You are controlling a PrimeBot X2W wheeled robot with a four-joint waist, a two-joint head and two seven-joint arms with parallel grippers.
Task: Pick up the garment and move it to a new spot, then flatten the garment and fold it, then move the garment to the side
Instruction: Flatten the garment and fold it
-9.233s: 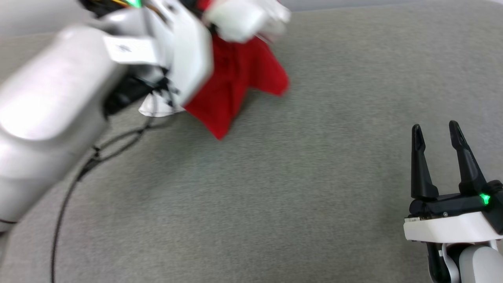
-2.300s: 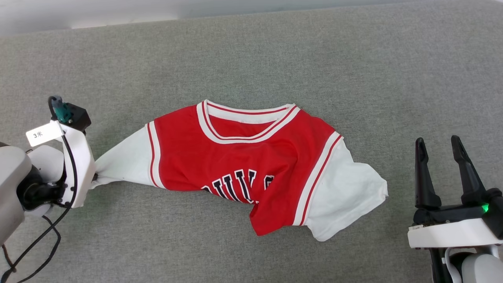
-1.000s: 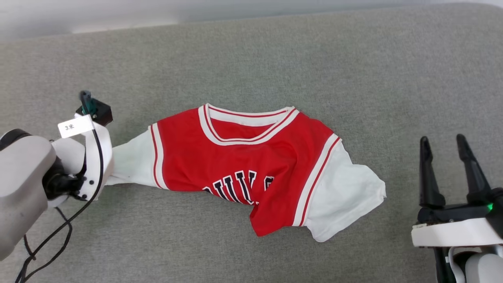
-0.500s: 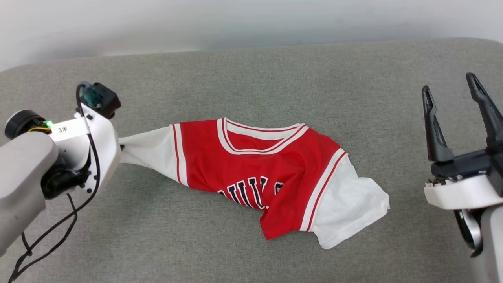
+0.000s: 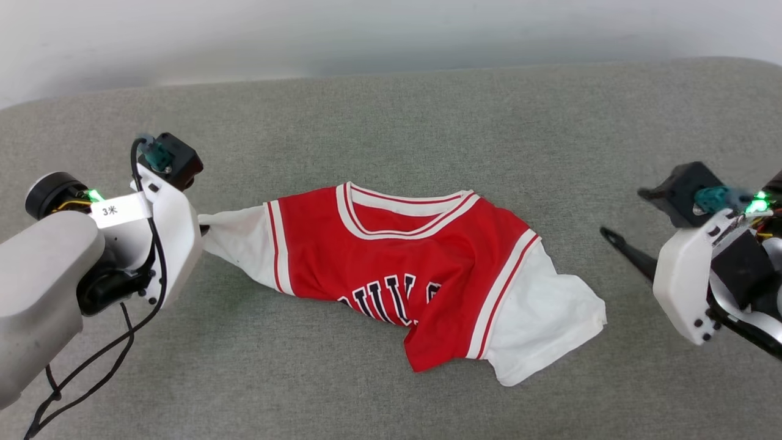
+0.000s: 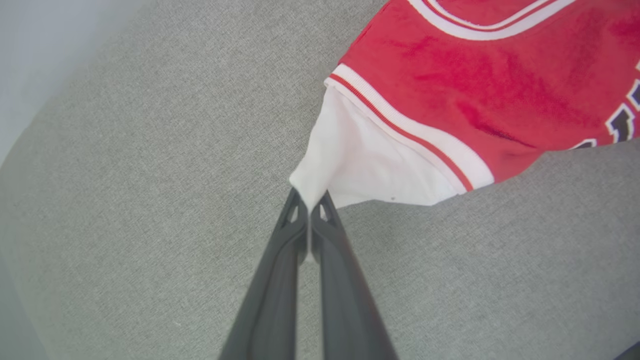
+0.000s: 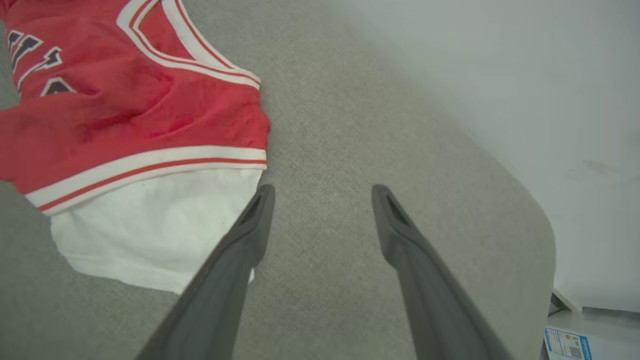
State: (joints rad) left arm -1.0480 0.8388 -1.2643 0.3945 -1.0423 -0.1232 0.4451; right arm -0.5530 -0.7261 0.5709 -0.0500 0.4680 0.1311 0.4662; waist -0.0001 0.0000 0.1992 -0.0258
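Item 1, garment point(image 5: 403, 269): a red jersey with 2 white sleeves, lying on the grey upholstered surface point(image 5: 391, 110) at the middle of the head view, neck opening toward the far edge. The body is not flat; the lower part is folded under, so the black lettering point(image 5: 385, 299) is cut off along the near fold. Item 2, left gripper point(image 6: 309, 202): both fingers are pressed together with the tip of the white sleeve point(image 6: 360, 165) on the robot's left pinched between them. That sleeve is drawn out to a point toward the gripper, and its cloth runs from the striped trim down to the fingertips. Item 3, right gripper point(image 7: 322, 192): fingers spread wide, nothing between them, angled toward the other white sleeve point(image 5: 550, 324), which lies spread on the surface at the robot's right. In the right wrist view 1 finger point(image 7: 240, 250) overlaps the edge of that sleeve; it does not touch the cloth but stands well above it. Item 4, surroundings: a pale wall point(image 5: 391, 30) behind the surface, a black cable point(image 5: 91, 366) hanging from the left arm, and a white tag point(image 5: 119, 211) on the left wrist.
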